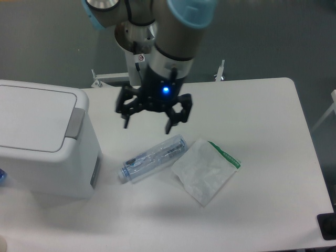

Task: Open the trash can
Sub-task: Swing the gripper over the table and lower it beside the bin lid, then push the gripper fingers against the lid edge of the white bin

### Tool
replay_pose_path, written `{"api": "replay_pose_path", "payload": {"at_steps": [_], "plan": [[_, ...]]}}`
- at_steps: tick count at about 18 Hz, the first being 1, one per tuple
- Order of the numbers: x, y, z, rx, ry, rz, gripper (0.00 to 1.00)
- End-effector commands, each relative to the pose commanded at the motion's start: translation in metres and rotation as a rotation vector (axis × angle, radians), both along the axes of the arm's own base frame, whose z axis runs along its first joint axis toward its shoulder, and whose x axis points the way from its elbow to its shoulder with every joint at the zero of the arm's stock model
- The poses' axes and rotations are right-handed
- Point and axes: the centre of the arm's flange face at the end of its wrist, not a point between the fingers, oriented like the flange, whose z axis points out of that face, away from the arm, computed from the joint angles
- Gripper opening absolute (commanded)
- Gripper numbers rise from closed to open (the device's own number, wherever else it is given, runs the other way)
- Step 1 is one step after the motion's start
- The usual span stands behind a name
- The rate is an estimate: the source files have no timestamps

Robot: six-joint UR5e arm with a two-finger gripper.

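Observation:
The trash can (37, 142) is a large white boxy bin at the left of the table. Its flat white lid (31, 118) lies shut, and a grey push tab (76, 123) sits at the lid's right edge. My gripper (147, 125) hangs above the table to the right of the can, apart from it. Its black fingers (126, 113) point down, spread open, with nothing between them. A blue light glows on the gripper body.
A clear plastic bottle (152, 157) lies on its side just below the gripper. A white pouch with a green edge (205, 169) lies to its right. The white table (262, 115) reaches right and to the front edge.

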Motion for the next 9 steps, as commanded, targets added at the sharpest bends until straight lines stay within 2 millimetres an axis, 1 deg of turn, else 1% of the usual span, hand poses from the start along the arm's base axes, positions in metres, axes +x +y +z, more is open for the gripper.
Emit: {"api": "replay_pose_path", "payload": {"at_steps": [1, 4, 6, 9], "plan": [[0.013, 0.004, 0.002, 0.01, 0.005, -0.008, 1.0], [0.031, 0.007, 0.004, 0.01, 0.0, -0.007, 1.0], [0.037, 0.007, -0.003, -0.001, -0.011, -0.009, 1.0], [0.047, 0.004, -0.006, 0.002, -0.008, -0.018, 1.0]]}}
